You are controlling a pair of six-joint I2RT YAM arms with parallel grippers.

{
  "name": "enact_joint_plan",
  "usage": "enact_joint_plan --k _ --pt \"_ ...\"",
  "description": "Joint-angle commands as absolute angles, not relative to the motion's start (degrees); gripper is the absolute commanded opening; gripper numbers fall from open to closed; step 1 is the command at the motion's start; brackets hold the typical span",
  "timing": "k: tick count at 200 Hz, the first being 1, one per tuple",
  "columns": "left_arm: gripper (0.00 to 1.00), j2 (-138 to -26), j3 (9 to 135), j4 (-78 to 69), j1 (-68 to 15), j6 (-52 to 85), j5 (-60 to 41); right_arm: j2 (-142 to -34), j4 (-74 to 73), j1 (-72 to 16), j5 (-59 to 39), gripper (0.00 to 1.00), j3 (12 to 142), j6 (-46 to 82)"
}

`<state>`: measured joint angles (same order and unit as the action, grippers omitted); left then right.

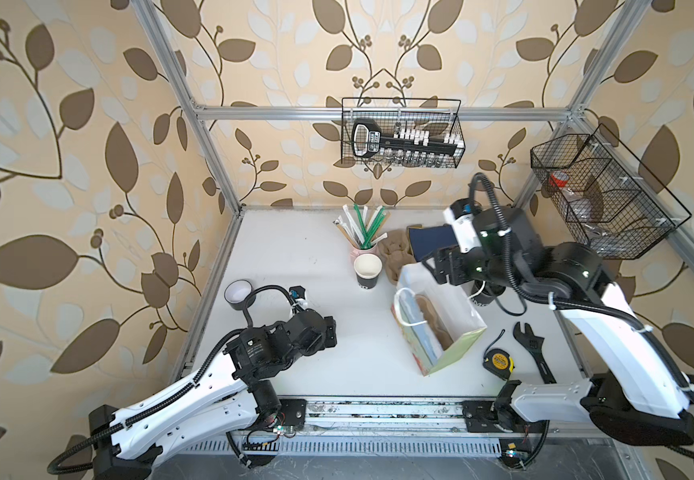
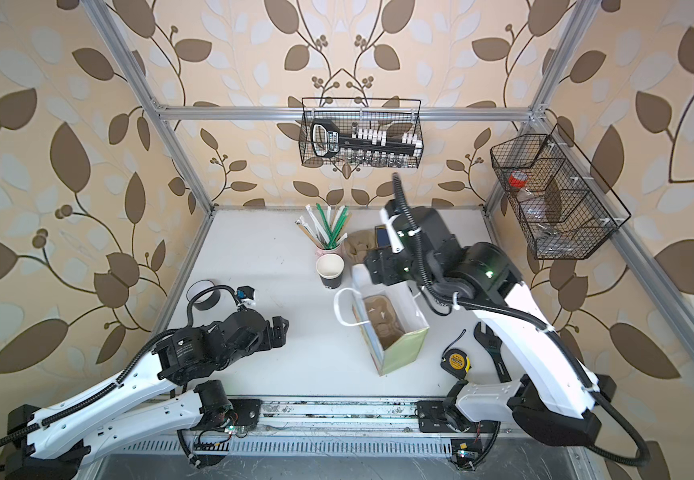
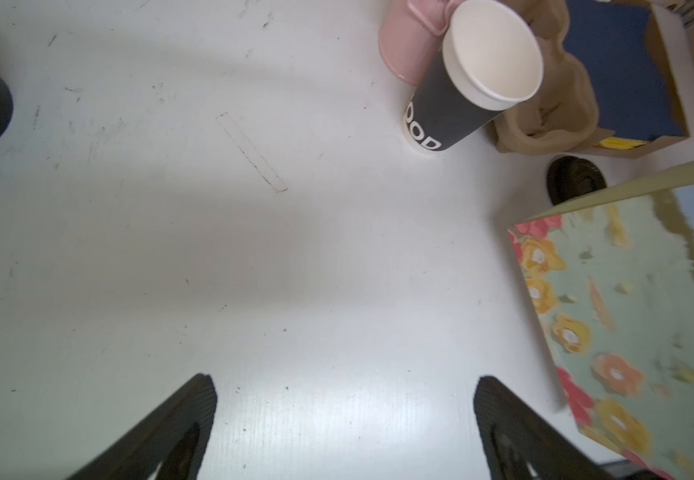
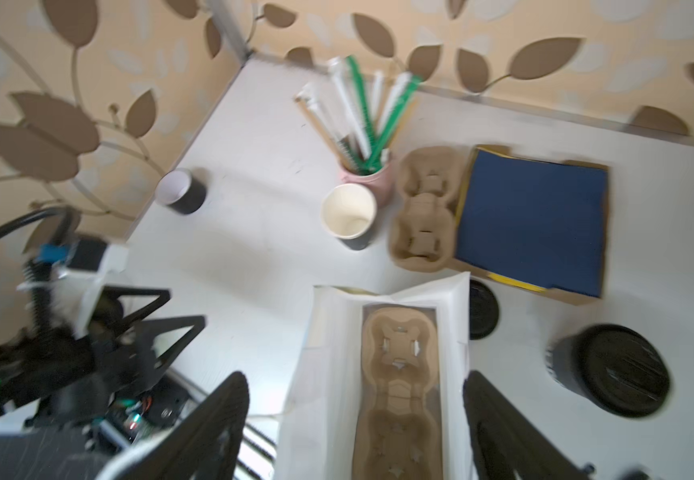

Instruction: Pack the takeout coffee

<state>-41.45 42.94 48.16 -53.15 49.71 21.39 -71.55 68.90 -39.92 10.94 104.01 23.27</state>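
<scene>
- The takeout coffee cup (image 1: 368,269) stands upright and uncovered on the white table (image 1: 295,257), just in front of the pink cup of straws (image 1: 362,250) and so close that the two look to be touching. Its white inside looks empty (the lettering on its side shows best in the left wrist view).
- A second black cup (image 1: 238,294), also without a cover, stands well apart near the table's left edge, beyond the left arm.
- A lidded black cup (image 4: 609,370) stands on the right side of the paper bag (image 2: 403,353), largely hidden under the right arm in both top views.
- The bag, flower-printed on one side, stands open with a brown cardboard cup carrier (image 4: 399,374) lying in its bottom; both cup slots are unfilled.
- The right gripper (image 4: 355,378) hangs over the bag's mouth with its jaws spread wide, one finger on each side of the opening, grasping nothing.
- The left gripper (image 3: 345,381) hovers low over bare table, jaws fully released and holding nothing, the bag off to one side.
- A flat black lid (image 4: 482,309) lies on the table against the bag's far end.
- A spare carrier (image 4: 422,212) lies between the pink cup and a flat cardboard box with a dark blue top (image 4: 532,220).
- A tape measure (image 1: 499,360) and a black wrench (image 1: 534,349) lie near the table's front right corner.
</scene>
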Motion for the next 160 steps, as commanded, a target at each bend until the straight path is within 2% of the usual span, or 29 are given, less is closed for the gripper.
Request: enact_joint_plan --k 1,27,50,86,126,160 --pt "0.99 -40.31 46.14 48.69 -52.53 49.39 18.36 -66.35 66.08 -32.44 1.87 0.82 94.71 21.80" --pt "0.99 -42.85 49.41 50.59 -52.56 49.44 17.84 -65.95 63.39 -31.97 -1.82 0.82 87.90 22.31" --pt "0.99 -43.85 50.83 50.93 -52.56 49.52 17.26 -64.83 63.04 -32.04 -2.76 0.82 88.33 21.73" --pt "0.99 -43.64 52.20 49.78 -52.55 49.40 14.69 -63.21 69.08 -28.39 5.37 0.84 96.67 20.10" --pt "0.99 -46.66 54.22 47.14 -52.55 50.34 9.01 -60.86 69.36 -22.78 6.77 0.88 94.86 20.25" --pt "0.99 -49.56 57.44 42.64 -52.56 51.66 2.79 -59.91 70.42 -18.03 16.37 0.92 95.43 20.16"
